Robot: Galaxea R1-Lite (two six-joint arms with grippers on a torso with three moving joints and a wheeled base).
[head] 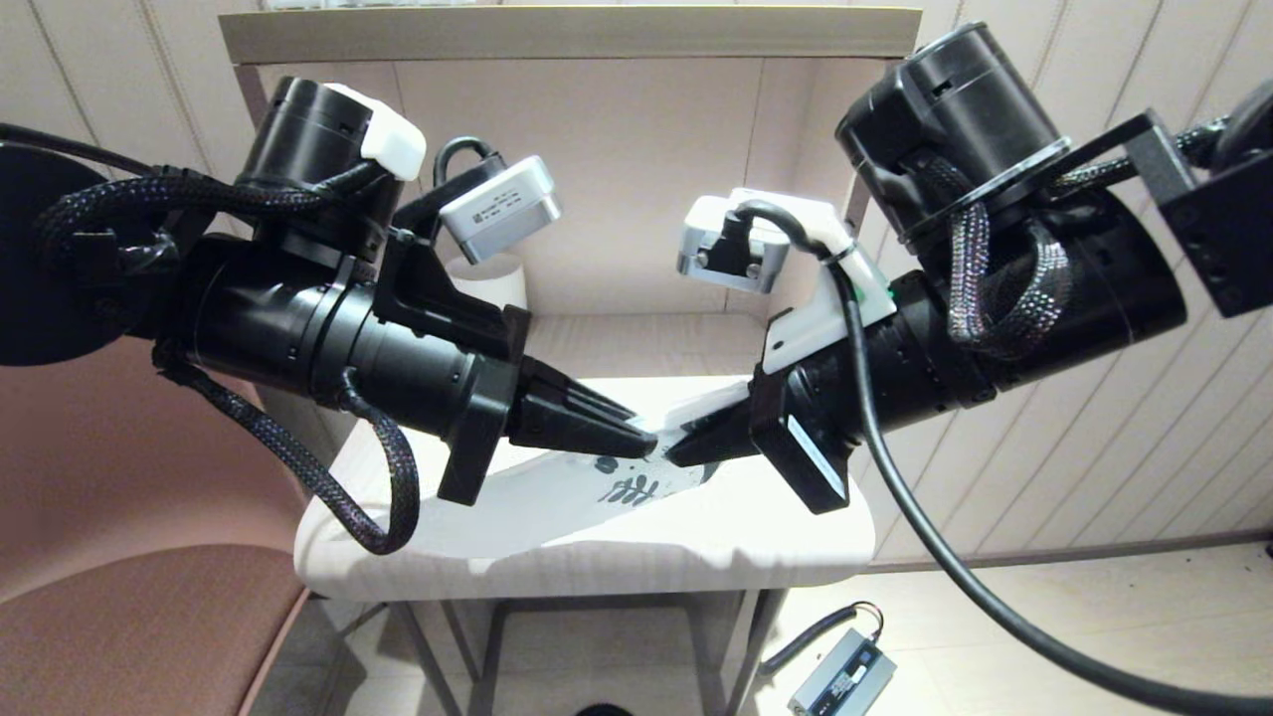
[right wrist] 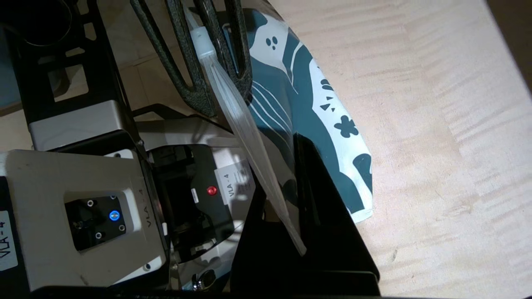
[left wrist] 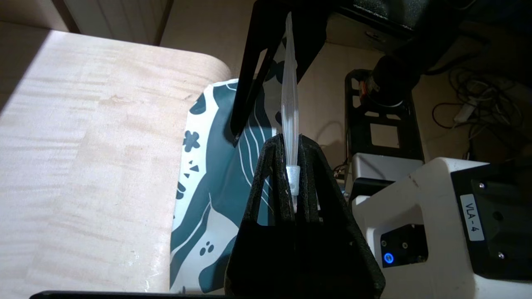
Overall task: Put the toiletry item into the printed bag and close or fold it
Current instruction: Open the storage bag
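Note:
The printed bag (head: 557,497) lies on the small wooden table (head: 776,542), with its dark blue leaf print (left wrist: 216,166) at the end held up between both arms. My left gripper (head: 641,445) is shut on the bag's clear zip strip (left wrist: 289,95), and the white slider (left wrist: 293,174) sits between its fingers. Facing it a few centimetres away, my right gripper (head: 678,453) is shut on the other end of the same strip (right wrist: 249,137). The printed end (right wrist: 332,137) hangs down to the table beside the jaws. The toiletry item is out of sight.
A white ribbed mug (head: 497,280) stands at the back left of the table, behind my left arm. The table sits in a wall niche under a shelf (head: 567,30). A reddish seat (head: 149,617) is to the left, and a grey box with a cable (head: 842,674) lies on the floor.

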